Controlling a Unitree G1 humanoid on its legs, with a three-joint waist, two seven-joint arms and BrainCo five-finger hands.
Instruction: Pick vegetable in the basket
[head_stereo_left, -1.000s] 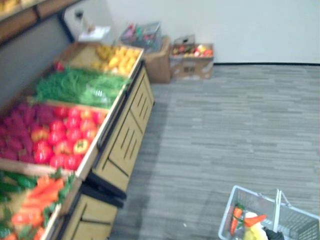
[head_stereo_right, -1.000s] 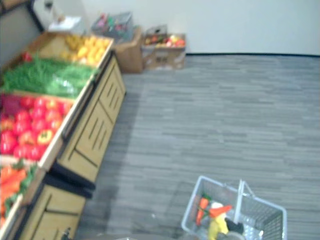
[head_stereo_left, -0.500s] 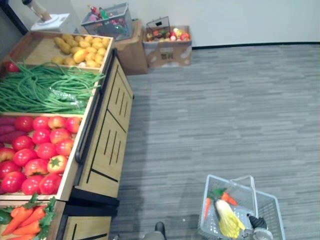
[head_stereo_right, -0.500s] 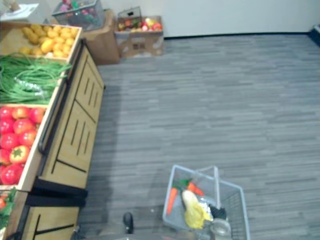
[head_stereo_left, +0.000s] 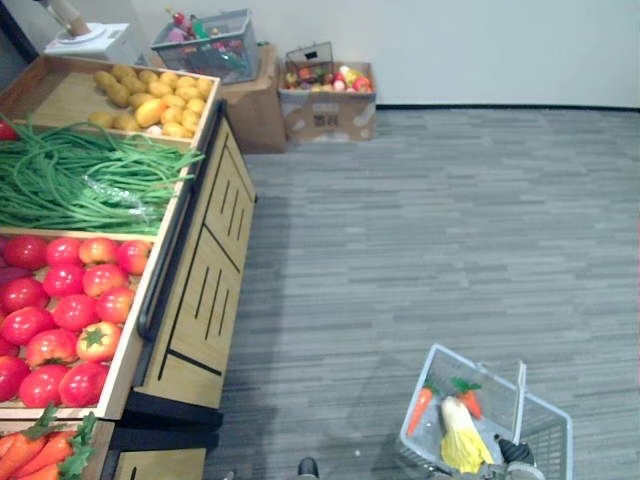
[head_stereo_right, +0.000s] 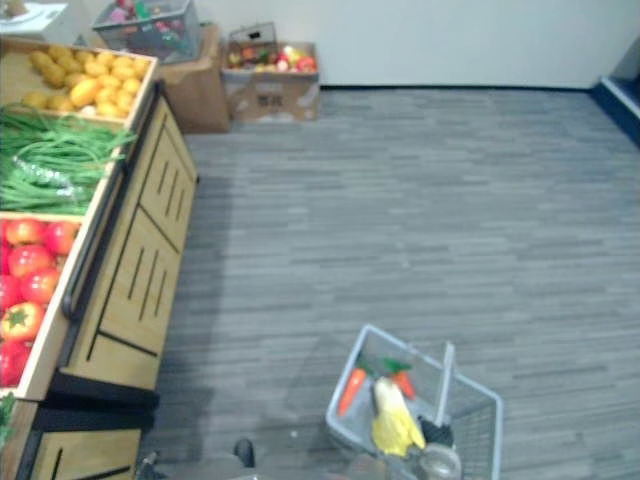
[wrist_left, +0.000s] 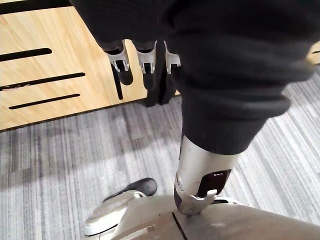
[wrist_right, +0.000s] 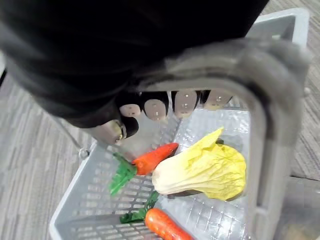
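Note:
A grey mesh basket (head_stereo_right: 480, 440) hangs low at my right side above the floor. My right hand (wrist_right: 152, 110) is shut on its grey handle (wrist_right: 265, 125), fingers curled round the bar. Inside lie a yellow-green cabbage (wrist_right: 205, 170) and two orange carrots (wrist_right: 152, 157) (wrist_right: 165, 225) with green tops; the eye views show the cabbage (head_stereo_left: 460, 445) between the carrots. My left hand (wrist_left: 142, 60) hangs with straight, relaxed fingers and holds nothing, close to the front of the wooden produce stand (wrist_left: 55, 75).
The wooden stand (head_stereo_left: 205, 290) runs along my left, with trays of red tomatoes (head_stereo_left: 60, 310), green beans (head_stereo_left: 80, 180), yellow produce (head_stereo_left: 150, 100) and carrots (head_stereo_left: 30, 455). Cardboard boxes (head_stereo_left: 325, 100) and a grey crate (head_stereo_left: 210, 45) stand by the far wall. Grey floor (head_stereo_left: 450, 230) stretches to the right.
The whole picture has swung and shifted, so the camera moved. The basket stays in my right hand with the same contents; its handle now shows at a different angle.

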